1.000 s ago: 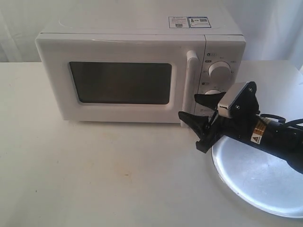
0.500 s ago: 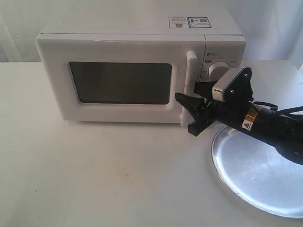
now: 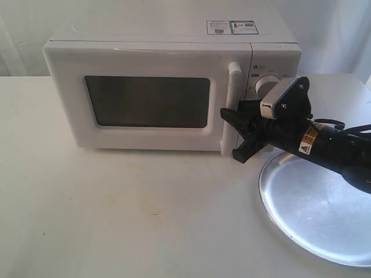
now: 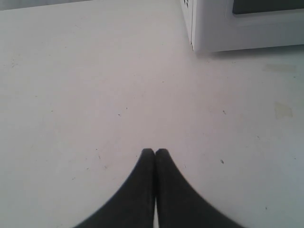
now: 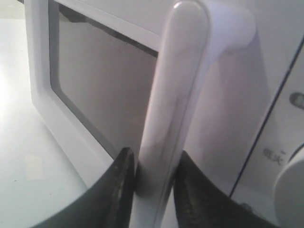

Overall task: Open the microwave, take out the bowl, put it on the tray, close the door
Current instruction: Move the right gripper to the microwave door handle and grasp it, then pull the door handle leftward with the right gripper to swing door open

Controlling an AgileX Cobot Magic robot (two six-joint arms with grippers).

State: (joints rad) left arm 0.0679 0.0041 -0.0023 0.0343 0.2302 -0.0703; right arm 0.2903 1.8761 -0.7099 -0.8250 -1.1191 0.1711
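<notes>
The white microwave [image 3: 151, 52] stands at the back of the table, its door [image 3: 148, 101] closed, so the bowl is hidden. My right gripper [image 3: 233, 110] is at the door's vertical white bar handle [image 3: 235, 87]. In the right wrist view the handle [image 5: 175, 95] runs between the two black fingers of the gripper [image 5: 154, 159], which press on its sides. The silver tray [image 3: 319, 208] lies on the table at the right, under my right arm. My left gripper [image 4: 155, 152] is shut on nothing above bare table. It does not show in the exterior view.
The microwave's round knobs [image 3: 265, 86] sit just right of the handle, close to my right wrist. A corner of the microwave [image 4: 237, 28] shows in the left wrist view. The white table [image 3: 116, 214] extends in front of the microwave.
My right gripper has moved up and toward the microwave, from in front of the lower knob to the door handle, and its fingers have come in around the bar.
</notes>
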